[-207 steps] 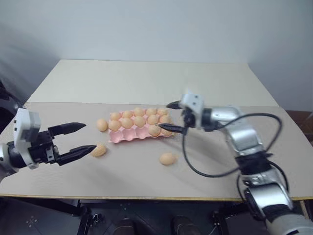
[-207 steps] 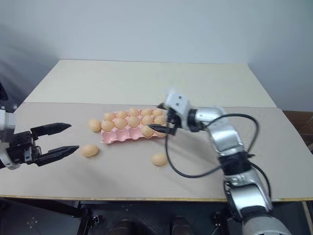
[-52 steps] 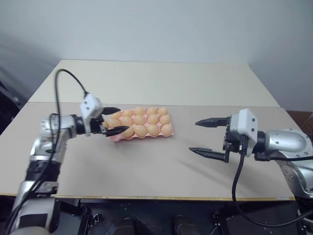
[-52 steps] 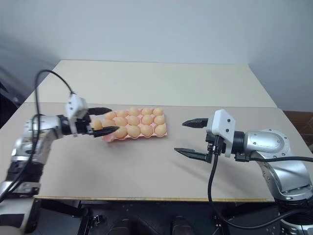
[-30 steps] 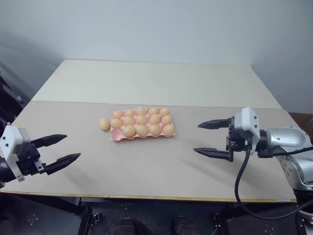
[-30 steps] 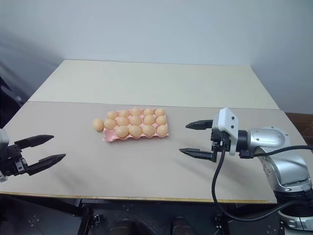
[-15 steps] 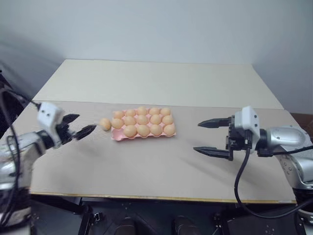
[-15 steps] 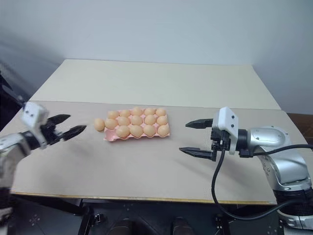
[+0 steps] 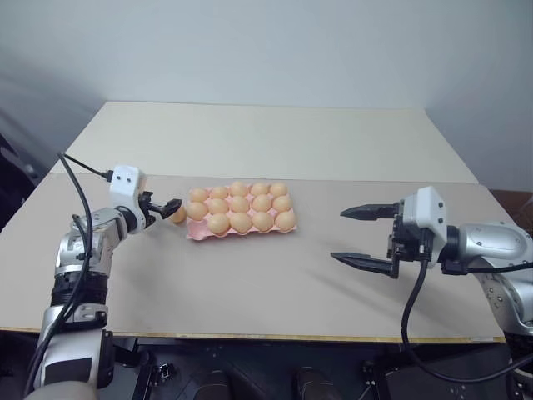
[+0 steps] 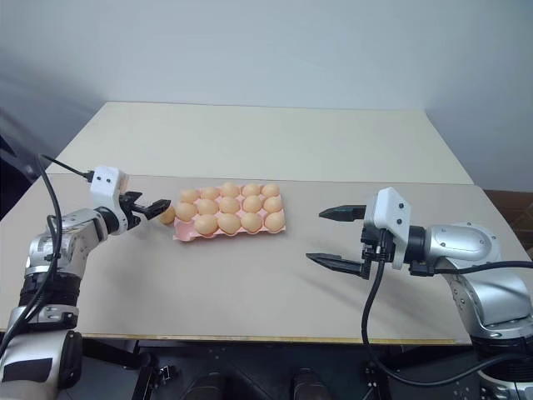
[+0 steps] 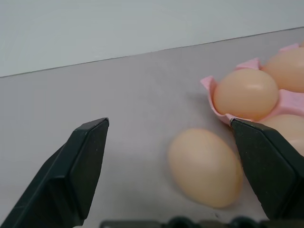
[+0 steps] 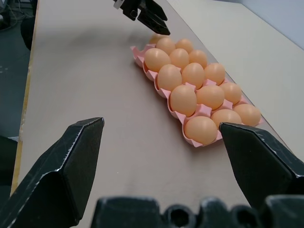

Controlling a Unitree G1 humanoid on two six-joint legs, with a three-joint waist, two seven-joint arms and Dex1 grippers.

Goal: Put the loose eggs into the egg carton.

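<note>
Your left end effector (image 11: 168, 156) stood wide open and empty around the last loose egg (image 11: 205, 166), which lay on the counter (image 9: 250, 283) just beside the left end of the egg carton (image 9: 240, 231); the right end effector (image 9: 360, 237) hung open and empty, well apart from the carton. To do this step well, you needed to centre the egg between the fingers (image 11: 76, 166), since it sat nearer one, close gently without nudging the carton, then lift it clear of the rim toward whichever cup looked free
</note>
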